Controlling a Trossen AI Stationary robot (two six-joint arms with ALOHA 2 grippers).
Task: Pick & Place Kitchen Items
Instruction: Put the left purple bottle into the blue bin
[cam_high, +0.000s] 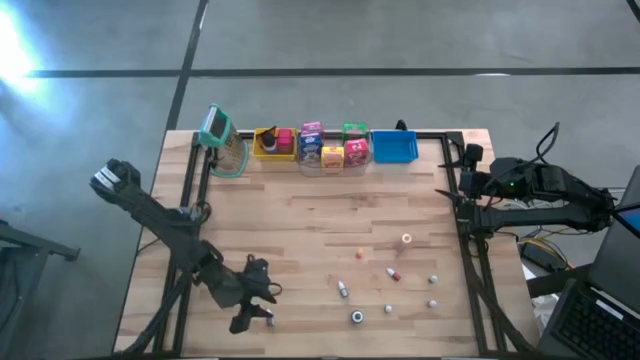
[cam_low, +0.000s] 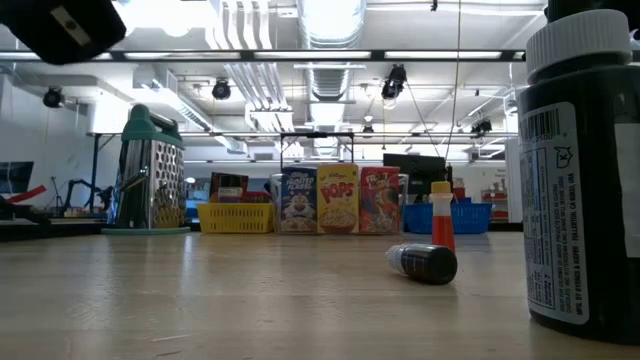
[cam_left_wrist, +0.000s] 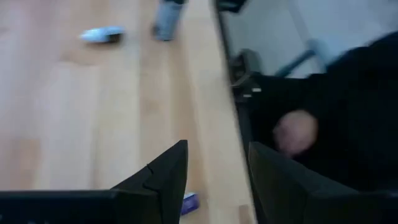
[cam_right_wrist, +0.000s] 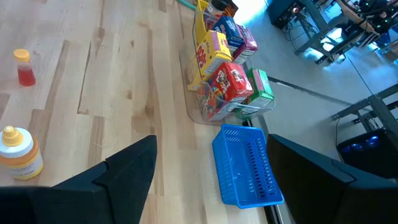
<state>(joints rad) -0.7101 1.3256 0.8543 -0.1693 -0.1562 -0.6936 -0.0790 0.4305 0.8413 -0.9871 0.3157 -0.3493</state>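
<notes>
Several boxes (cam_high: 330, 148) are already stowed in the clear bin (cam_high: 345, 165); small bottles (cam_high: 390, 290) are left scattered on the table (cam_high: 300, 240). The left gripper (cam_high: 258, 312) is lowered at the near edge, jaws parted, nothing seen held. The right gripper (cam_right_wrist: 205, 180) is parked wide open, empty, beside the blue bin (cam_right_wrist: 245, 165).

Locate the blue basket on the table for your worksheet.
In the high view, the blue basket sits at the table's far edge, right of the clear bin of cereal boxes.

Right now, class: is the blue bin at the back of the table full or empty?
Empty. The right wrist view looks into the blue bin and shows only its bare ribbed floor; the cereal boxes stand in the clear bin beside it.
</notes>
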